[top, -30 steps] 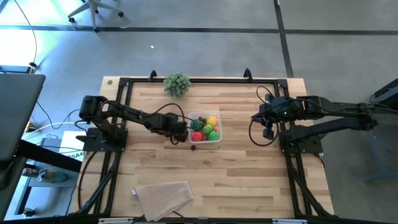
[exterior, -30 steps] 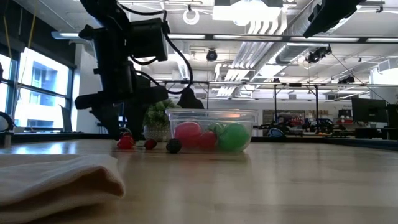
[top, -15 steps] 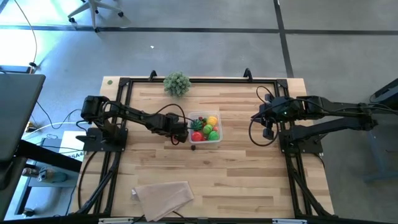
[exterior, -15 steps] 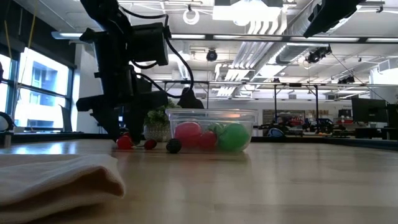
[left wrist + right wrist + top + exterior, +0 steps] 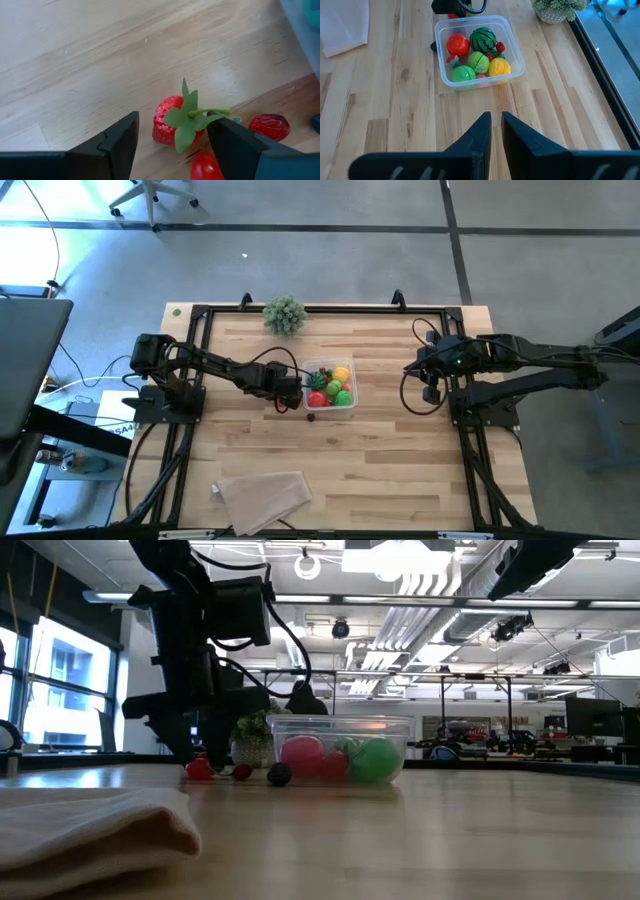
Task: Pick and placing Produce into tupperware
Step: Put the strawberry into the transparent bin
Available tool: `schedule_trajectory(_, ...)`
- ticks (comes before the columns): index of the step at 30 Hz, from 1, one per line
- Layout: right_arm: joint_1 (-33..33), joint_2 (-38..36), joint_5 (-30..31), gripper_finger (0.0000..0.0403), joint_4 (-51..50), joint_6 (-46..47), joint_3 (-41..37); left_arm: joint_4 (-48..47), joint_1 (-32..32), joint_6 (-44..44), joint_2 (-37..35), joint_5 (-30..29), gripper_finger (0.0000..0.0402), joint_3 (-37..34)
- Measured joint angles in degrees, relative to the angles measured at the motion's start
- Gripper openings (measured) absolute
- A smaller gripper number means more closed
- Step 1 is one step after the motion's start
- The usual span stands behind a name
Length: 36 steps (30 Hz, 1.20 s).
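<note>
Resting on the desk, the tupperware sits just beyond the left gripper, whose fingers stand apart around a strawberry, while the right gripper, fingers nearly together, hovers well away.

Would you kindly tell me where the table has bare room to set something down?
Bare wood lies between the tupperware and the right end effector, and between the beige cloth and the container. It is crowded beside the tupperware, where the left end effector straddles a strawberry among loose produce.
</note>
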Motion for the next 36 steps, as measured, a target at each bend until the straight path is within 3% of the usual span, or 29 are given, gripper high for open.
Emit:
schedule_trajectory(7,0.00,0.01,0.00,0.0034,0.00,0.01,0.01,0.11,0.00,-0.21,0.00,0.00,0.0177,0.00)
schedule_trajectory(20,0.00,0.00,0.00,0.0034,0.00,0.02,0.00,0.08,0.00,-0.36,0.00,-0.24,0.0137,0.00)
schedule_trajectory(36,-0.02,0.02,0.01,0.0034,0.00,0.01,0.01,0.07,0.00,-0.39,0.00,-0.31,0.0142,0.00)
